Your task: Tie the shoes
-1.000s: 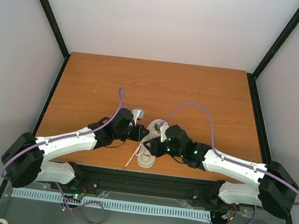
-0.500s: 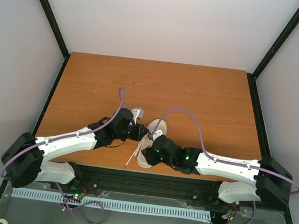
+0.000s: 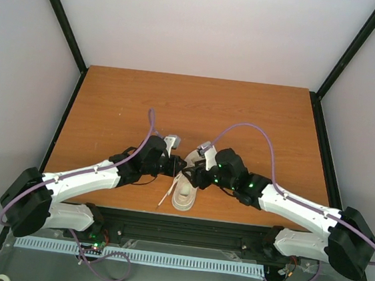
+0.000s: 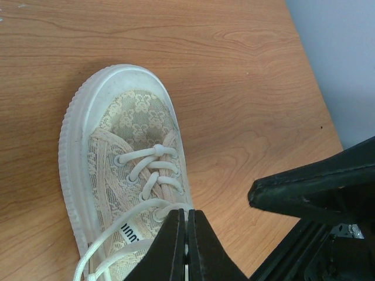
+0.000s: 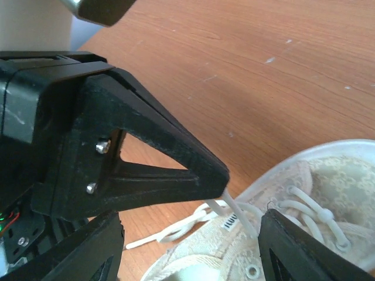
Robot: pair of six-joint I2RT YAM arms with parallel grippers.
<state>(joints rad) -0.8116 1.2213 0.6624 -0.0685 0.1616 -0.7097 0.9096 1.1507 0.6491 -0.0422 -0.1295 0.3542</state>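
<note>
The low-top lace-fabric sneaker (image 4: 126, 134) is cream with a tan monogram-and-flower pattern, a milky pale rubber sole (image 4: 71, 134) and thin white laces (image 4: 149, 170). The wooden desk (image 4: 234, 70) is orange-brown with darker grain. The left claw (image 4: 186, 218) and right claw (image 5: 190, 231) are matte black; the arm cables (image 3: 151, 126) lilac.

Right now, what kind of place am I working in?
Probably a robot test cell in a lab, not a home: a wooden table boxed in by plain white panels on black frame posts, a slotted cable duct along the near edge, one sneaker on the table.
</note>
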